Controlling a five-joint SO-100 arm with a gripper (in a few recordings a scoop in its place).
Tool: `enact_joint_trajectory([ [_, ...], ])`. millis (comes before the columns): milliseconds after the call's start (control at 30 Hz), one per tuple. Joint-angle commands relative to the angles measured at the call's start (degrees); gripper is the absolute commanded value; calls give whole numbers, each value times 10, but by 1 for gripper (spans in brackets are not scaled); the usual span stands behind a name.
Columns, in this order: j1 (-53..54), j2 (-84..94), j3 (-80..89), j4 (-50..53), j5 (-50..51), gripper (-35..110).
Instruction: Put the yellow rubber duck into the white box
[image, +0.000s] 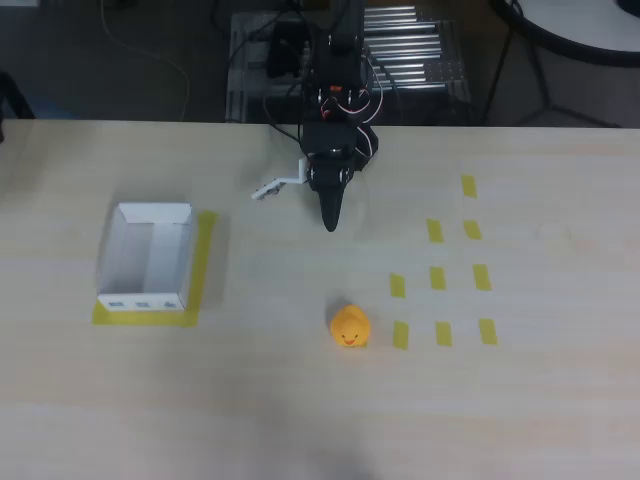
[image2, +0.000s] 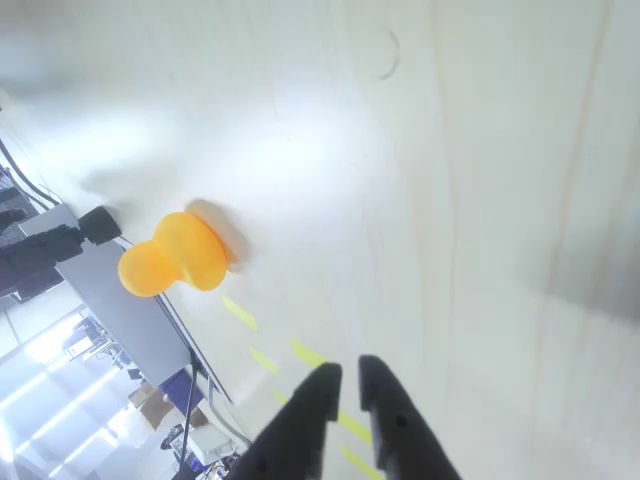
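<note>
The yellow rubber duck (image: 350, 326) stands on the pale wooden table, a little right of centre, with its beak facing the front edge. The white box (image: 120, 215) sits open-topped at the left on a yellow tape outline, with nothing inside. My black gripper (image: 330, 220) hangs near the table's back edge and points toward the front, well behind the duck and apart from it. Its fingers lie close together with nothing between them. In the wrist view the duck (image2: 175, 255) shows at the left, far from the fingertips (image2: 322, 392) of the gripper (image2: 345, 385).
Several short yellow tape strips (image: 438, 278) are stuck to the table right of the duck. A white part (image: 272, 188) sticks out left of the gripper. Cables and a metal rack (image: 410, 50) lie behind the table's back edge.
</note>
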Motion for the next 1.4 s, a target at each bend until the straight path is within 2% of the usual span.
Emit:
enact_joint_trajectory([
  [0, -4, 28, 4, 2, 7, 0],
  [1200, -27, 29, 4, 2, -18, 0],
  [1267, -17, 5, -7, -19, -51, 0],
  [1367, 7, -118, -109, -62, -84, 0],
])
